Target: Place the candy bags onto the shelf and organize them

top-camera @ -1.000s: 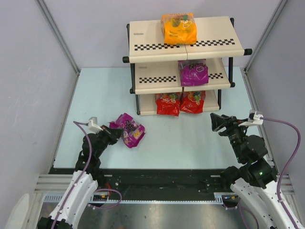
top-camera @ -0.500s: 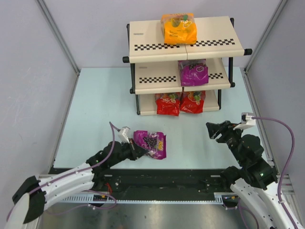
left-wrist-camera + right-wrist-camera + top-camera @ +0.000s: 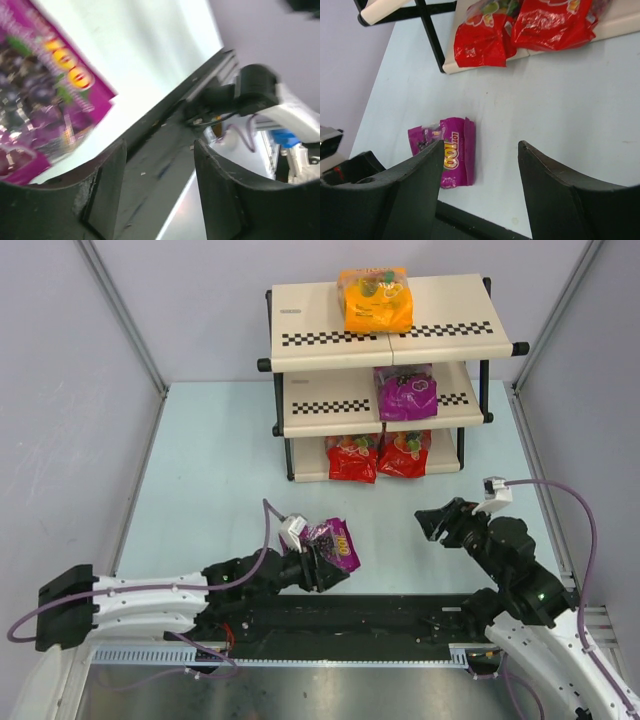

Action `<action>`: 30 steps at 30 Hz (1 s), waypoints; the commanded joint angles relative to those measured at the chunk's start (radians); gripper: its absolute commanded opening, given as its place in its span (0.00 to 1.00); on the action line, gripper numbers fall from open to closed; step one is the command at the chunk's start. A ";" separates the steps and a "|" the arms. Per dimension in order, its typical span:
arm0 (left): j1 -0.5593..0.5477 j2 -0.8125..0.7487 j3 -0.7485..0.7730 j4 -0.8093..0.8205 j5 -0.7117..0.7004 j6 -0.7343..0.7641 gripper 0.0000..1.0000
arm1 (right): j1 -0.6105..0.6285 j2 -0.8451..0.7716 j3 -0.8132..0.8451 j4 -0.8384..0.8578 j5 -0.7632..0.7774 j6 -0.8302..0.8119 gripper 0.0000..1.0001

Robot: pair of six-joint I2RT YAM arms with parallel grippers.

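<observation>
My left arm lies low and stretched along the near edge of the table, well in front of the shelf. The left gripper points to my right, its fingers spread with nothing between them. The loose purple bag lies flat on the table just past the fingertips, on the shelf side; I cannot tell whether it touches a finger. My right arm is bent upward. The right gripper hangs in front of the shelf's right end, its fingers wide apart and empty.

My left wrist view is blurred: the bag's print smears and the frame cuts off its left part. From my right wrist, the top edge cuts off the red bags. From above, the top board covers the back of the second purple bag.

I count five bags. One orange bag sits on the top tier, the second purple bag on the middle tier and two red bags side by side on the bottom tier. The loose one is off the shelf. The shelf has three tiers.
</observation>
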 commanded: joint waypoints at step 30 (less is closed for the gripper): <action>0.644 -0.001 0.065 -0.212 -0.066 0.285 0.09 | 0.860 0.773 -0.039 0.429 0.361 0.356 0.00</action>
